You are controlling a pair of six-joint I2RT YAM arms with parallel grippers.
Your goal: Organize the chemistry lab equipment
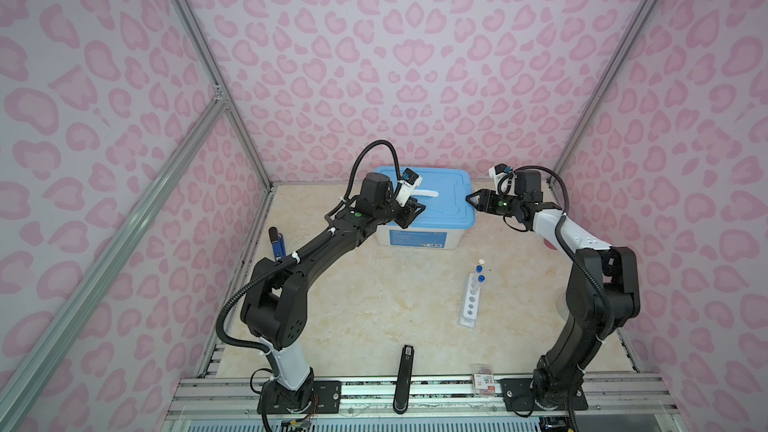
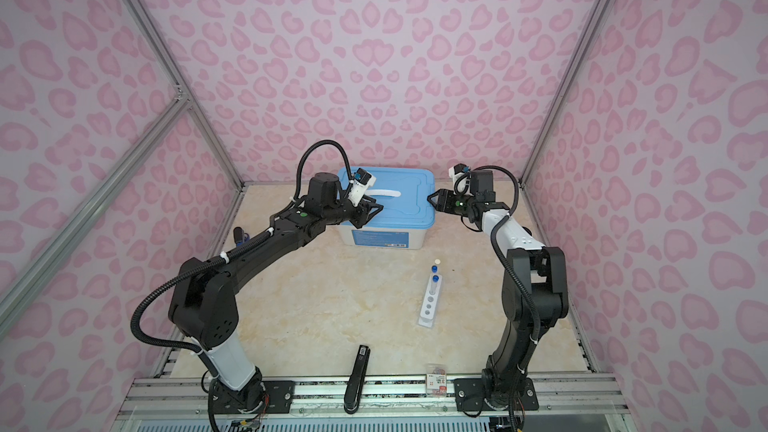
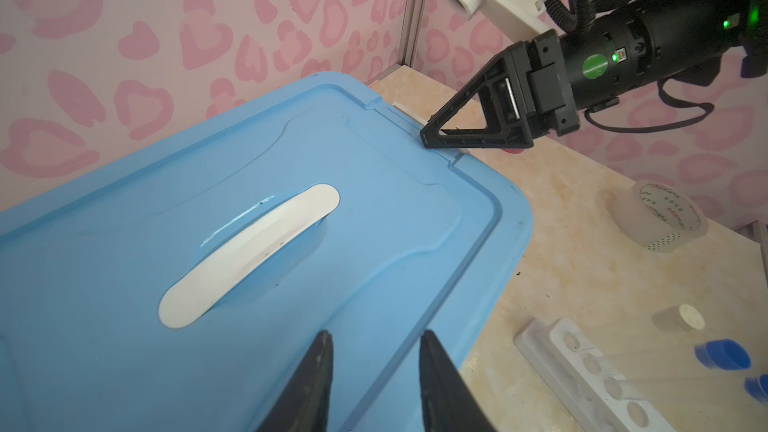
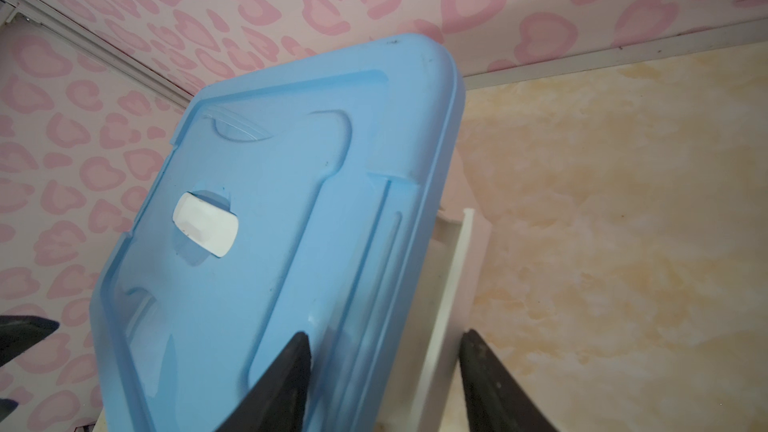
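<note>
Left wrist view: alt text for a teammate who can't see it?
A blue lid with a white handle dominates the frame, the open left gripper poised over its near edge. The right gripper is at the far edge; a white holed rack, blue-capped tubes and tape roll sit beside.

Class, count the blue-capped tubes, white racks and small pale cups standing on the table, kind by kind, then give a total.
Blue-capped tubes: 2
White rack: 1
Small pale cup: 1
Total: 4
</note>
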